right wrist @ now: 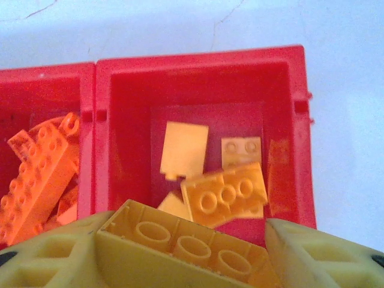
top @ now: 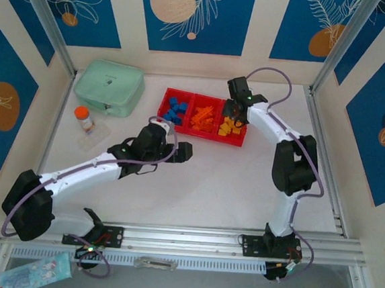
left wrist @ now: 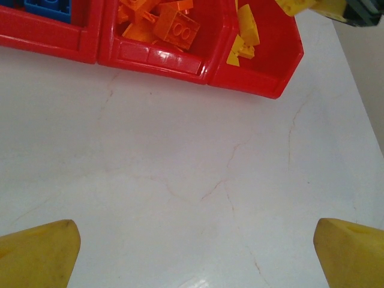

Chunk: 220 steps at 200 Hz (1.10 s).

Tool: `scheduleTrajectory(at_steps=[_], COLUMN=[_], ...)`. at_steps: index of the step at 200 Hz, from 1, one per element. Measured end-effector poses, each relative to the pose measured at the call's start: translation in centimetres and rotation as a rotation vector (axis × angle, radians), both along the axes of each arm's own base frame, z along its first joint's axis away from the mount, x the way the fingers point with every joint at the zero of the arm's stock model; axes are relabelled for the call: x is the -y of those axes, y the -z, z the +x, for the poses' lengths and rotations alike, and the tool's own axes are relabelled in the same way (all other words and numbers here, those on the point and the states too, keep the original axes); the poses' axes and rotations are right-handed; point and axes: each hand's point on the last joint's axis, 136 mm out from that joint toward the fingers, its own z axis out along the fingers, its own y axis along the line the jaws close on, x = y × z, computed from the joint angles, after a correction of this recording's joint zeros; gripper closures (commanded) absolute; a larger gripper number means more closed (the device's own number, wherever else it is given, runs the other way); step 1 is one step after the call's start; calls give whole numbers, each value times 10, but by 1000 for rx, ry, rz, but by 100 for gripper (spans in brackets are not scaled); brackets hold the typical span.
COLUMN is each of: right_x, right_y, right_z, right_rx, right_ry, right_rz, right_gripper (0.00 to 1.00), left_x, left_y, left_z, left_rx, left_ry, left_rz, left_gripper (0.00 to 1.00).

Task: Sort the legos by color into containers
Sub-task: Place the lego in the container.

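— So, which step are you on?

— Dropping off. My right fingers (right wrist: 312, 258) clamp a yellow brick (right wrist: 180, 246), its hollow underside toward the wrist camera. They hang above the red tray (top: 200, 134), over the yellow compartment (right wrist: 288, 120) at its right end.

— What's in there already?

— A few yellow legos (right wrist: 225, 195) on the compartment floor. The orange legos (right wrist: 42, 174) sit in the tray's middle compartment and the blue legos (top: 175, 109) in its left one, so I judge the sorting nearly done.

— And next?

— Part the fingers just enough to let the brick fall. The tray wall on my side is hidden under the brick, so I can't tell how far inside I am. I'd ease toward the compartment's middle first, or the brick could catch the rim and tumble onto the surface (left wrist: 192, 180).

— Your other arm?

— My left fingers (left wrist: 36, 252) are spread wide with nothing between them. They hover over the surface just on the near side of the tray, not touching it.
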Motion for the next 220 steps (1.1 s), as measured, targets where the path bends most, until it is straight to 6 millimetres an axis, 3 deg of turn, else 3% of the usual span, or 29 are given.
scheduleTrajectory(at_steps=[40, 75, 111, 136, 159, 177, 200, 220], right_x=[1, -1, 1, 10, 24, 39, 66, 94], right_y=[16, 8, -32, -73, -96, -95, -70, -29], right_z=[20, 22, -1, -26, -53, -73, -98, -117], right_rx=[-18, -1, 72, 166, 244, 277, 286, 257], right_ry=[-12, -25, -48, -53, -42, -19, 19, 52], right_rz=[-16, -4, 41, 73, 87, 61, -25, -103], right_gripper=[27, 16, 0, 1, 1, 1, 1, 1], left_x=[10, 14, 9, -2, -33, -71, -130, -181], left_y=[-12, -25, -25, -33, -46, -52, -50, -36], left_z=[10, 16, 19, 24, 28, 35, 43, 46], left_rx=[30, 58, 67, 89, 135, 166, 192, 188], left_ry=[15, 22, 15, -9, -66, -147, -284, -406], left_rz=[1, -11, 4, -2, -9, -9, 57, 153], left_gripper=[1, 1, 1, 1, 1, 1, 1, 1])
